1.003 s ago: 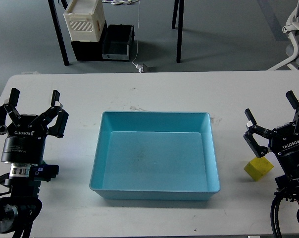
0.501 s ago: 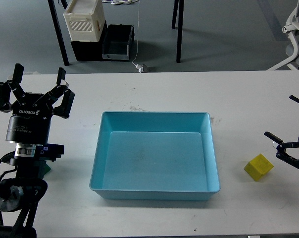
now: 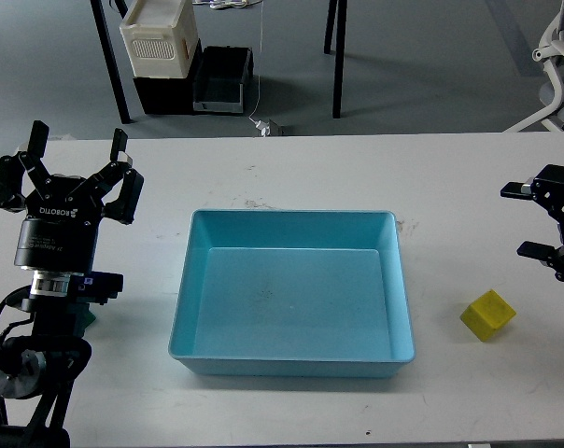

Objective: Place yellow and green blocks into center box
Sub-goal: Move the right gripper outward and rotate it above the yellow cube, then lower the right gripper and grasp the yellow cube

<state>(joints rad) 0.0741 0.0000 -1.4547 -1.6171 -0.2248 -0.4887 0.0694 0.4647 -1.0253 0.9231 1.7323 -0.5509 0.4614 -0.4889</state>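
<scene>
The light blue box (image 3: 183, 308) sits empty in the middle of the white table. A yellow block (image 3: 488, 315) lies on the table to its right. Only a small green edge of the green block (image 3: 91, 318) shows, behind my left arm. My left gripper (image 3: 73, 175) is open and empty, held above the table's left side, left of the box. My right gripper (image 3: 524, 220) is open and empty at the right edge, its fingers pointing left, above and beyond the yellow block.
Past the table's far edge stand a white crate (image 3: 159, 35) on black boxes (image 3: 222, 79), and dark table legs (image 3: 336, 56). A white chair (image 3: 558, 65) stands at the top right. The table (image 3: 319, 163) ends near the view's left and bottom.
My right gripper has come down a little and turned so its fingers point left. My left gripper moved up and right a second ago and has barely shifted since.
</scene>
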